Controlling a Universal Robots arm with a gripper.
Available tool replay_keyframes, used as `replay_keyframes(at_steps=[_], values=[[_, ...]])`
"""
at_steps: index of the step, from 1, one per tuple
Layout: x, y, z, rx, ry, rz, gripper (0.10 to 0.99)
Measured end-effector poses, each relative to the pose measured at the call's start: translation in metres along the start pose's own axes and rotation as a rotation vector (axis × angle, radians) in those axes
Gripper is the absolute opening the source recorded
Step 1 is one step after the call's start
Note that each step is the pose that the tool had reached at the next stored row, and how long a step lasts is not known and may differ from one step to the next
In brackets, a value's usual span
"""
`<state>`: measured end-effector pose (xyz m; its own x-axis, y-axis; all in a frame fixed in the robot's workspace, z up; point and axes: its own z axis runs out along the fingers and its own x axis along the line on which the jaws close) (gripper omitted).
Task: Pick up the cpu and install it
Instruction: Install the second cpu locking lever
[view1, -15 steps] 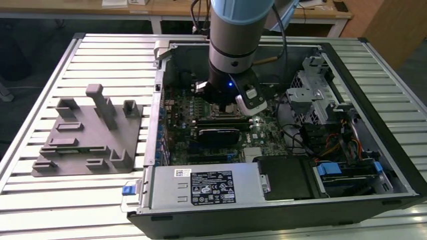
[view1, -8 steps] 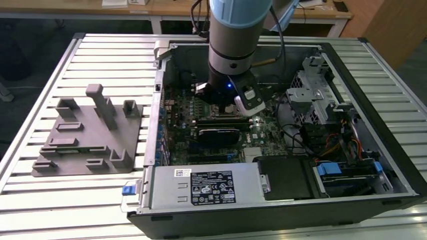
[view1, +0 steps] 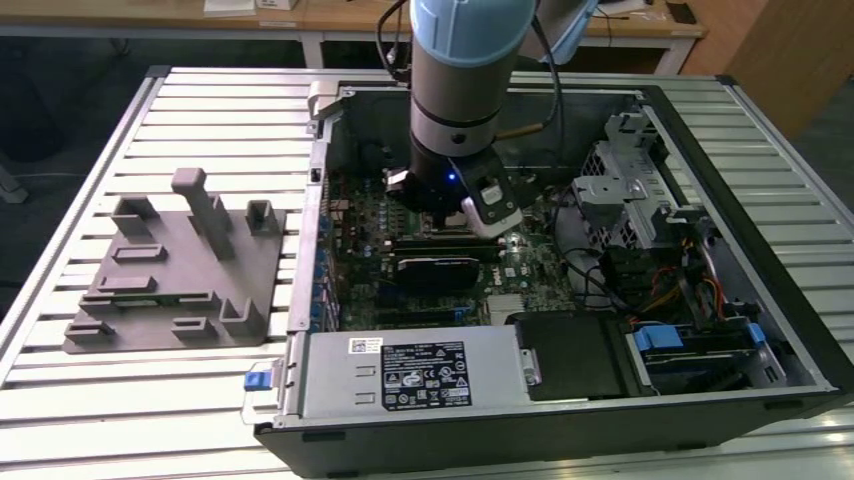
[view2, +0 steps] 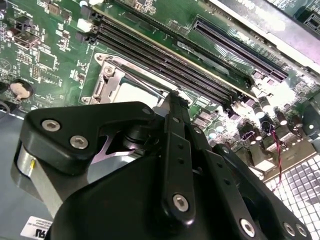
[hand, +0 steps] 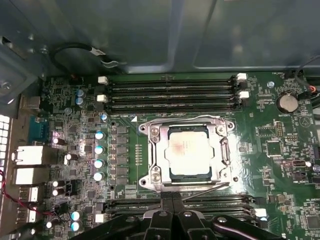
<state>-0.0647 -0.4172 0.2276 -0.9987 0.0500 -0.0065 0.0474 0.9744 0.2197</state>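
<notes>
Cpu (hand: 188, 151): pale silver square, flat, seated in motherboard socket (hand: 152, 150).

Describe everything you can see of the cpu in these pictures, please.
The cpu is a small, flat, square chip with a pale silver, metal-looking top that has a faint reddish tint near its middle. It lies level inside the metal-framed socket on the green motherboard, between two groups of long black memory slots. In the first wrist view nothing rests on it, and the end effector is apart from it.

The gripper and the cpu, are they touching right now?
Apart. In the first wrist view the cpu lies in the socket frame, and the frame's metal edge shows between it and the gripper.
</notes>
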Motion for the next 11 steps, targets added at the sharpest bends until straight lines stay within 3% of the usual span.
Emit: replay_keyframes(at_steps=[11], values=[[0.005, -0.0047, 0.0033, 0.0, -0.0009, 0.004, 0.106]])
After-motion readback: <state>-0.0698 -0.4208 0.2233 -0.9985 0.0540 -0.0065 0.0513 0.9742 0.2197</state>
